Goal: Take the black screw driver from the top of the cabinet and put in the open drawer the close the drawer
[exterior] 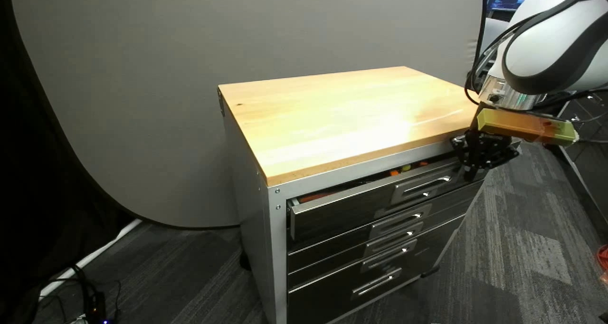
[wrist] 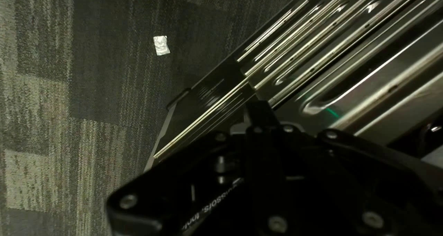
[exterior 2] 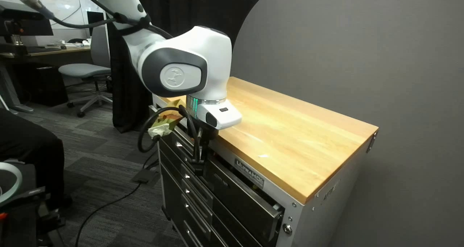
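Observation:
The grey cabinet (exterior: pixel 251 172) has a light wooden top (exterior: pixel 332 119), also in an exterior view (exterior 2: pixel 290 131). Its uppermost drawer (exterior: pixel 342 207) stands partly open in both exterior views (exterior 2: pixel 239 200). Orange and yellow items (exterior: pixel 406 168) show through its gap. The black screw driver is not visible in any view. My gripper (exterior: pixel 469 174) points down in front of the drawer's front face, beside its silver handle (exterior: pixel 424 185). In the wrist view its fingertips (wrist: pixel 261 113) are together with nothing seen between them. Whether they touch the drawer front I cannot tell.
Several smaller drawers (exterior: pixel 380 252) lie below. A yellow-orange taped block (exterior: pixel 525 127) is fixed to the wrist, with a looping black cable (exterior 2: pixel 145 138). A grey backdrop (exterior: pixel 156 100) stands behind the cabinet. A white scrap (wrist: pixel 161 45) lies on the carpet. A person's leg (exterior 2: pixel 40 156) shows.

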Robot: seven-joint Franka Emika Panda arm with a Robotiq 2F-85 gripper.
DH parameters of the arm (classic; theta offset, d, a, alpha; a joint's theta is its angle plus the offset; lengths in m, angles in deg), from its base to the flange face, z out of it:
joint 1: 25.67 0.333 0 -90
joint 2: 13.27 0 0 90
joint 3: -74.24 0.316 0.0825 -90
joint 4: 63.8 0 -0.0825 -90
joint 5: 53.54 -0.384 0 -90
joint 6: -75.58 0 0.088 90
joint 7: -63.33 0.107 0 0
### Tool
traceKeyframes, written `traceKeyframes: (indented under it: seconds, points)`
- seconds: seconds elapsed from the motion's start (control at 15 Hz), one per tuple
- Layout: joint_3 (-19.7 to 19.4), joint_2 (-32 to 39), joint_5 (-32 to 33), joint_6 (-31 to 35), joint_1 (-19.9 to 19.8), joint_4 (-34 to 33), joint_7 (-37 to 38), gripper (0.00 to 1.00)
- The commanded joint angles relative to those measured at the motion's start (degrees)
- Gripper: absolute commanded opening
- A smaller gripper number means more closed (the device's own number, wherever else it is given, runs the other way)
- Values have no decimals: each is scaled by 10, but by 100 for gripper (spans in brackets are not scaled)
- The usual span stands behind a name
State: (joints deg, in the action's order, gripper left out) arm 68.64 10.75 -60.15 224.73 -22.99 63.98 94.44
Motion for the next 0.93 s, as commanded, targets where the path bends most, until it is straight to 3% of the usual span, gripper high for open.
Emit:
traceKeyframes:
  seconds: [0.0, 0.2, 0.33, 0.6, 0.87]
  points:
    - [1, 18, -25, 80, 12, 8, 18, 0]
    - [16, -7, -63, 125, 1, 40, -1, 0]
    - [47, -36, -117, 168, -18, 74, -31, 0]
    - [142, -66, -240, 252, -80, 116, -117, 0]
    - [266, -78, -338, 320, -174, 125, -194, 0]
